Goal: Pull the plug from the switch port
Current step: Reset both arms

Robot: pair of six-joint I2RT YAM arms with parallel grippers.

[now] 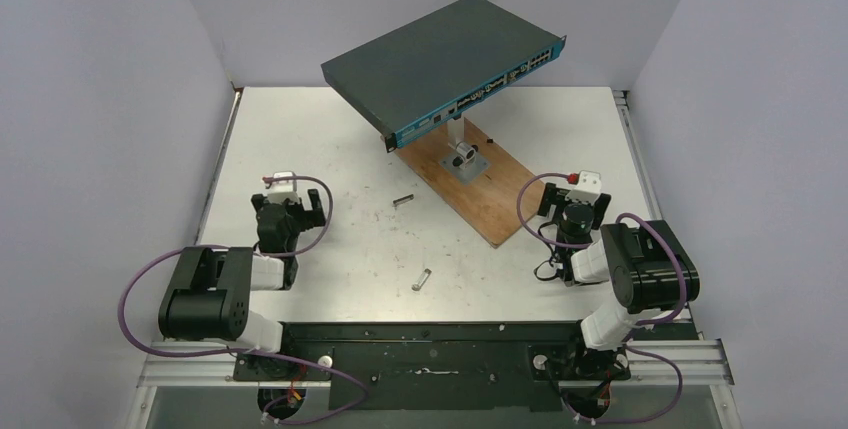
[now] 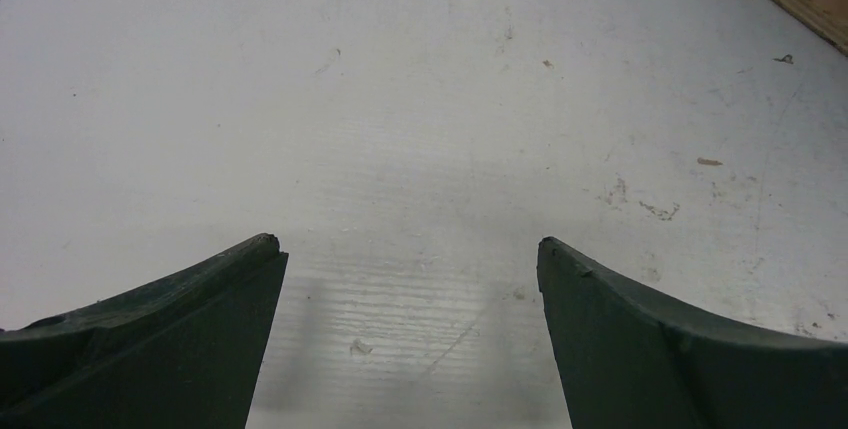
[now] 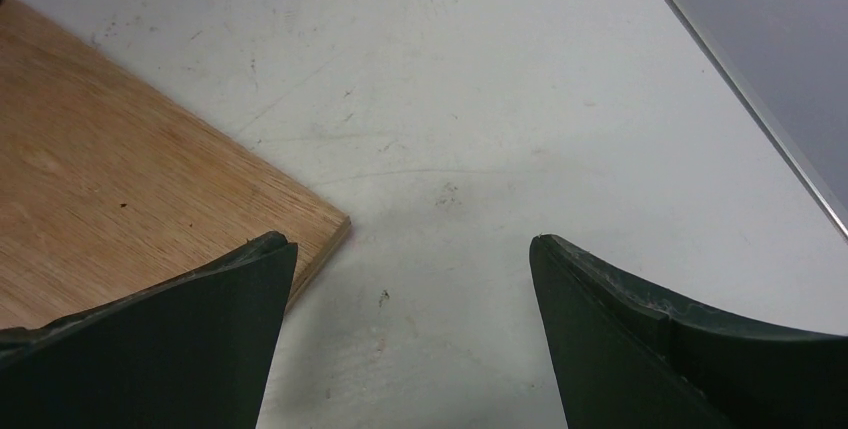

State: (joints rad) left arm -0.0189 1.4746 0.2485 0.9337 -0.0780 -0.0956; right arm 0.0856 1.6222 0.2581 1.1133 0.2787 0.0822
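The switch (image 1: 440, 54) is a wide dark grey box held tilted on a metal post above a brown wooden board (image 1: 470, 181). Its blue front face (image 1: 470, 99) faces the arms. A small pale plug (image 1: 438, 122) seems to sit in a socket there, too small to be sure. My left gripper (image 1: 290, 211) is open and empty over bare table (image 2: 408, 244), well left of the switch. My right gripper (image 1: 570, 214) is open and empty (image 3: 412, 239), just right of the board's near corner (image 3: 330, 224).
Two small loose metal-tipped pieces lie on the white table, one (image 1: 403, 200) left of the board and one (image 1: 422, 279) nearer the arms. Grey walls close in the table on three sides. The table's right edge rail (image 3: 760, 119) shows in the right wrist view.
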